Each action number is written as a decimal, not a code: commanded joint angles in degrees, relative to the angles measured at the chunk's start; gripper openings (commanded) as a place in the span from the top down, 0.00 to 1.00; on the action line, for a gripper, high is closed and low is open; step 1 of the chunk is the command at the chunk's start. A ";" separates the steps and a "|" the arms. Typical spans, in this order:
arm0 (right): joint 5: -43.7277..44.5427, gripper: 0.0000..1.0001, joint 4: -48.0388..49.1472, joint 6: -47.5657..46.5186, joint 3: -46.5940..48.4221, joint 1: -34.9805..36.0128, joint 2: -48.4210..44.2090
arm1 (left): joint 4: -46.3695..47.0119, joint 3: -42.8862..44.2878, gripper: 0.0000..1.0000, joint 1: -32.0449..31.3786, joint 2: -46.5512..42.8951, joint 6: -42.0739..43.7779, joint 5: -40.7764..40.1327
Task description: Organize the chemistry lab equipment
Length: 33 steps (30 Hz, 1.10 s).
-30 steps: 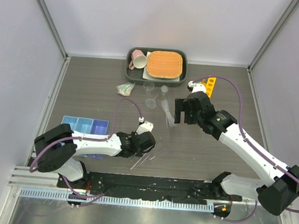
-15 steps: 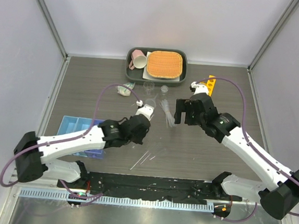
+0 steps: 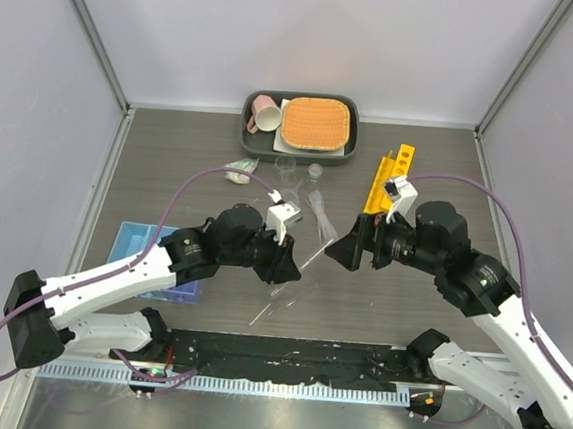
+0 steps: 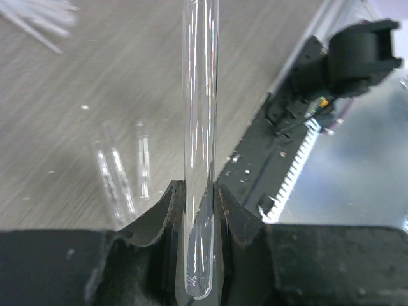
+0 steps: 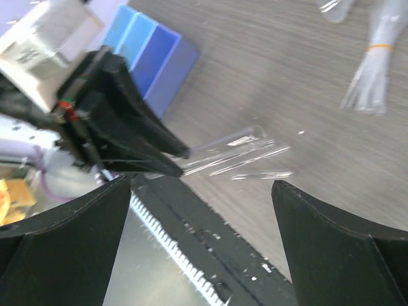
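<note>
Held thing: a thin clear glass tube [image 4: 199, 95], clamped near its rounded closed end by the left end effector [image 4: 199, 197], whose fingers press on it from both sides.
Tube's place: centre of the overhead frame, apparently lifted off the grey wood-grain desk [image 3: 170, 164].
Long axis: in the overhead frame the tube [image 3: 311, 255] slants from lower left, at the left end effector [image 3: 285, 260], up to the right.
Right end effector [image 3: 348, 252]: jaws wide apart and empty, its mouth turned toward the tube's free end, just to the right of it.
Deciding relation: in the right wrist frame the tube [image 5: 223, 141] lies just above the gap of the right end effector [image 5: 201, 185], running nearly across it; its free tip looks near but untouched.
Likely step: a handover, judging from how the two face each other.
Probable goal: the yellow holed plastic tube rack [image 3: 392, 174], upper right of centre, nearer the right arm.
Others: loose glass tubes [image 3: 273, 309] at lower centre; the blue translucent three-compartment tray [image 3: 139, 237] at left.
</note>
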 commanded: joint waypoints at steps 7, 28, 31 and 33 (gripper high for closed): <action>-10.49 0.05 -1.64 2.78 -2.04 0.34 -5.91 | 17.01 -3.93 1.00 0.22 -3.45 -1.68 17.99; -17.87 0.27 7.32 11.04 -0.91 0.34 -6.79 | 31.78 -13.16 1.00 1.98 -7.41 -5.72 27.23; -18.40 0.36 7.85 11.57 -1.26 0.34 -6.88 | 32.66 -13.34 1.00 2.77 -7.94 -5.99 28.54; -18.49 0.40 8.20 11.92 -1.52 0.34 -7.05 | 32.66 -13.34 1.00 3.38 -8.20 -6.08 28.90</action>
